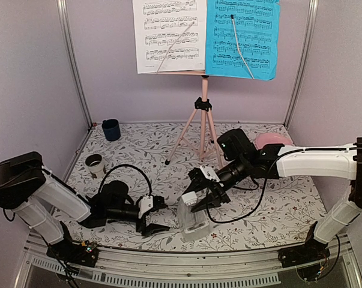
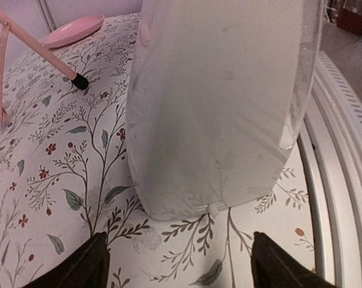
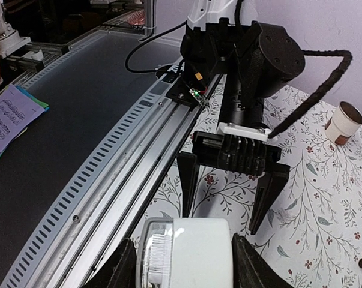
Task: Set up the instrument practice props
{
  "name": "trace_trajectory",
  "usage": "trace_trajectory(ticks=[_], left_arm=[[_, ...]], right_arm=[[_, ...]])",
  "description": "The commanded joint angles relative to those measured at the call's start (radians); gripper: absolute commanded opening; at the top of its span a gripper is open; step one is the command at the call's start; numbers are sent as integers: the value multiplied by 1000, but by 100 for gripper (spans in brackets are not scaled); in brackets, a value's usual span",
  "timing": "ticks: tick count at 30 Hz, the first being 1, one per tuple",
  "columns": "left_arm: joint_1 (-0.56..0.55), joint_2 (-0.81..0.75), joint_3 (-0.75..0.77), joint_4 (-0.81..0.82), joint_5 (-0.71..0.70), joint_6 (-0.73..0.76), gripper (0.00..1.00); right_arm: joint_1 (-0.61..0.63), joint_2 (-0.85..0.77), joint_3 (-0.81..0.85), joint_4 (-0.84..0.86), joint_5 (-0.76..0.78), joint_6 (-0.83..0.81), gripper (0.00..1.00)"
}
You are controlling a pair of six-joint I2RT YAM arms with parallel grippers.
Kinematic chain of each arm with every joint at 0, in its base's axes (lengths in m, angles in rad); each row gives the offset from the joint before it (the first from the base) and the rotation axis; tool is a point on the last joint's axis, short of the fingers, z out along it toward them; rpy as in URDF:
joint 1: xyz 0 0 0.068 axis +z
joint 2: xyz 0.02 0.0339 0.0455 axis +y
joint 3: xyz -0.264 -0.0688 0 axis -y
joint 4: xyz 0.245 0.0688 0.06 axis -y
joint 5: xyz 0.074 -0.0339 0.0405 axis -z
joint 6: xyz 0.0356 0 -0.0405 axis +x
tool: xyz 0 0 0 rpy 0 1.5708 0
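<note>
The small white metronome stands upright on the floral tablecloth near the front edge. My right gripper reaches down over its top, and in the right wrist view its fingers press both sides of the metronome. My left gripper lies low just left of it, open and empty, facing the metronome's side. The pink music stand stands at the back with a white sheet and a bright blue sheet on its tray.
A dark blue cup sits at the back left and a small paper cup at the left. A pink plate lies behind the right arm. The stand's legs spread over the table's middle. The metal front rail is close by.
</note>
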Motion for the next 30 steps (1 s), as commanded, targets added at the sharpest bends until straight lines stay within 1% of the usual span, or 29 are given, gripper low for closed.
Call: trace_trajectory(ticks=[1,2,4,9,15,20,30], left_arm=[[-39,22,9,97,-14,66,93],[-53,28,10,99,-29,74,98],[-74,43,11,111,-56,83,99],[-103,90,28,145,-89,74,97],[-140,151,28,246,-171,31,92],[-164,198,48,263,-252,27,93],[-163,270,40,341,-219,40,94]], right_arm=[[32,-86,41,6,0,-35,7],[36,-92,40,5,1,-37,7],[40,-100,39,6,4,-38,7],[44,-96,52,9,16,-36,6],[49,-98,49,18,35,-22,5],[48,-107,40,34,27,-14,5],[55,-114,37,45,-4,-7,4]])
